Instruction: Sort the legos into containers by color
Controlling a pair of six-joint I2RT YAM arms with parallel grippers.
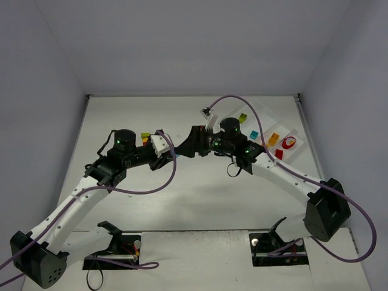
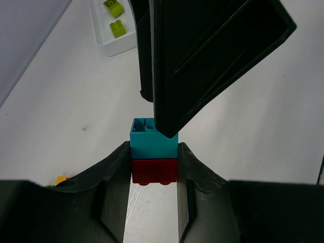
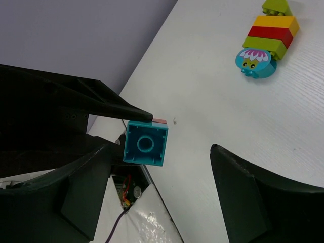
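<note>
My left gripper (image 2: 154,152) is shut on a small stack, a teal brick (image 2: 153,144) on a red brick (image 2: 154,171), and holds it above the table. In the right wrist view the teal brick (image 3: 146,143) shows its hollow underside, with the red brick (image 3: 160,121) just visible behind it. My right gripper (image 3: 163,151) is open around the teal brick, which sits close to one finger (image 3: 86,187). In the top view the two grippers meet at mid-table, left (image 1: 172,149) and right (image 1: 189,146). The white tray (image 1: 262,124) lies to the right.
The tray holds lime (image 1: 243,117), teal (image 1: 254,134), orange (image 1: 273,139) and red (image 1: 279,154) bricks in separate compartments. Two lime bricks (image 2: 114,20) show in its end compartment. A mixed stack with a teal flower piece (image 3: 263,40) lies on the table beside the left arm (image 1: 145,138).
</note>
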